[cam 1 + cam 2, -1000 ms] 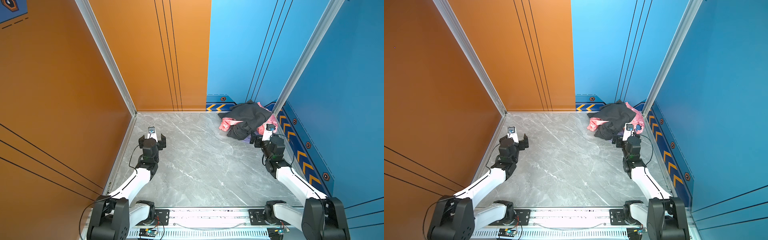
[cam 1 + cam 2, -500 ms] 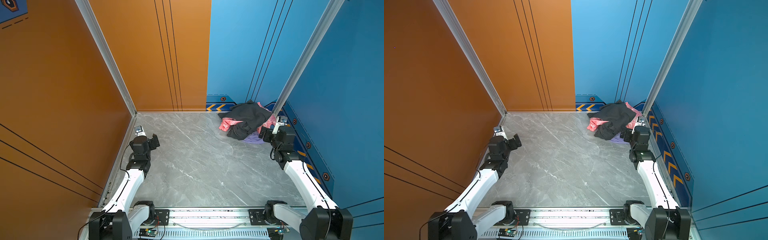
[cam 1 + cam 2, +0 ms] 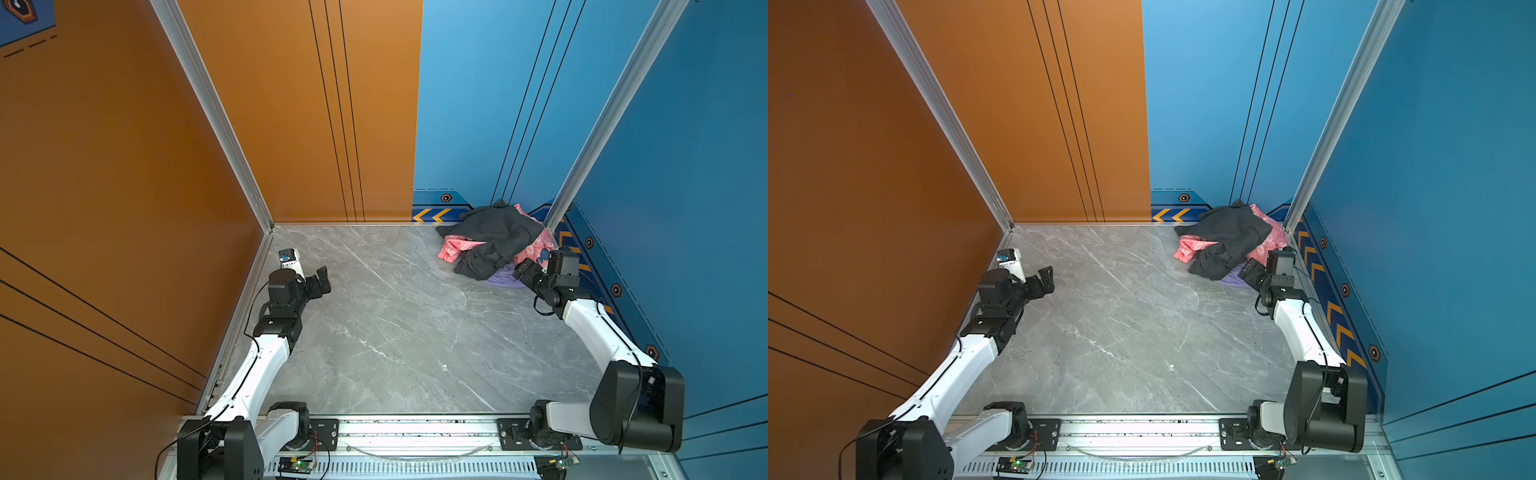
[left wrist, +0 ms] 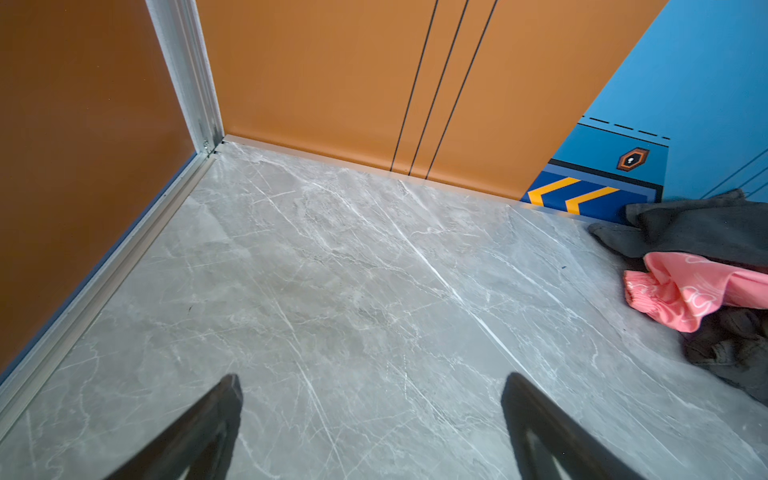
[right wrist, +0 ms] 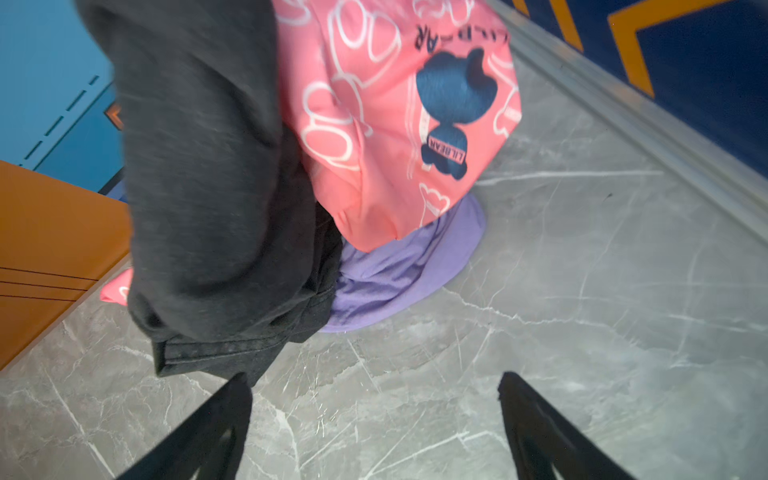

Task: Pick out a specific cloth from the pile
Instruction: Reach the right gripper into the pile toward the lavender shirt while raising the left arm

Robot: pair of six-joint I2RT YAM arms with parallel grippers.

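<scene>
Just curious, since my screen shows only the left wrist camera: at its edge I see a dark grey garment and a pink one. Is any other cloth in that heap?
Observer: Yes, a lilac cloth lies at the bottom. It pokes out from under the pink garment and the dark grey garment.
Operator: Is the other arm anywhere near it?
Observer: The right gripper sits close beside the heap and points at the lilac edge. Its fingers are open with nothing between them.
Operator: Does the pink one have a picture on it?
Observer: Yes, a dark blue motif shaped like a bear, lettered LILBEAR.
</scene>
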